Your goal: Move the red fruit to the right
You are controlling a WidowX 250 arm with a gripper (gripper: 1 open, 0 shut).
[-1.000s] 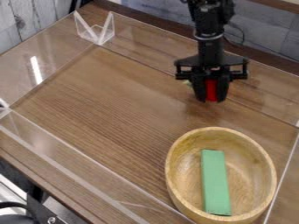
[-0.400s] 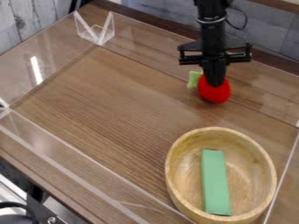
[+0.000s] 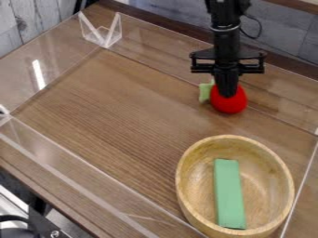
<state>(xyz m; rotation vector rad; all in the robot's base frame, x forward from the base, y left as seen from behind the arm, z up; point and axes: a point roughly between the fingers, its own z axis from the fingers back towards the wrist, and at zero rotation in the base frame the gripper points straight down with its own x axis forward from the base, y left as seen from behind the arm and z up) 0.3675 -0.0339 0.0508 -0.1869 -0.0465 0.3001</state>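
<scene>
My gripper (image 3: 228, 86) points down, clamped on the red fruit (image 3: 229, 99), which rests on the table (image 3: 112, 112). The wooden bowl (image 3: 189, 181) nearby holds a green block (image 3: 229, 193).

No text, label, brand, number or sign is being read anywhere in the view, near or far, left or right.
</scene>
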